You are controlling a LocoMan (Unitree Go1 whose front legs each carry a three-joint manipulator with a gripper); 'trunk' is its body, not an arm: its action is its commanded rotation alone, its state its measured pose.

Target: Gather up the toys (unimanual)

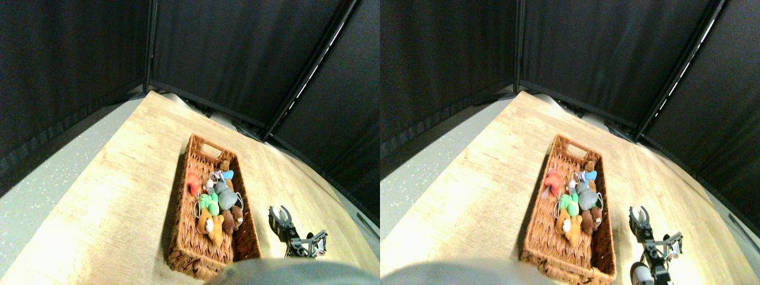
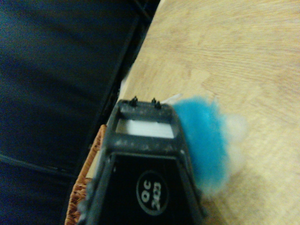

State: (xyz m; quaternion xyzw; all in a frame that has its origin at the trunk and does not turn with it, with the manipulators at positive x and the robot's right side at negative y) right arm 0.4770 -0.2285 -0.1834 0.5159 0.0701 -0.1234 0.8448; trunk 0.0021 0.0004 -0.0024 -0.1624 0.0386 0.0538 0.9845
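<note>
Several plush toys lie together inside the brown wicker basket (image 1: 178, 208): a red one (image 1: 193, 180), a blue one (image 1: 227, 175), a grey one (image 1: 225, 196), a green one (image 1: 208, 203), an orange one (image 1: 209, 224) and a brown one (image 1: 233, 217). My right gripper (image 1: 280, 211) sits low over the wooden table, just right of the basket's long side. In the wrist view another fluffy blue-and-white toy (image 2: 204, 140) rests on the table, pressed against the side of the dark jaw frame. The basket's edge (image 2: 77, 201) shows beside it.
The light wooden table (image 1: 107, 196) stretches to the left of the basket and beyond it. Black curtain walls (image 1: 237, 53) close the back and sides. A speckled grey floor (image 1: 41, 190) lies past the table's left edge.
</note>
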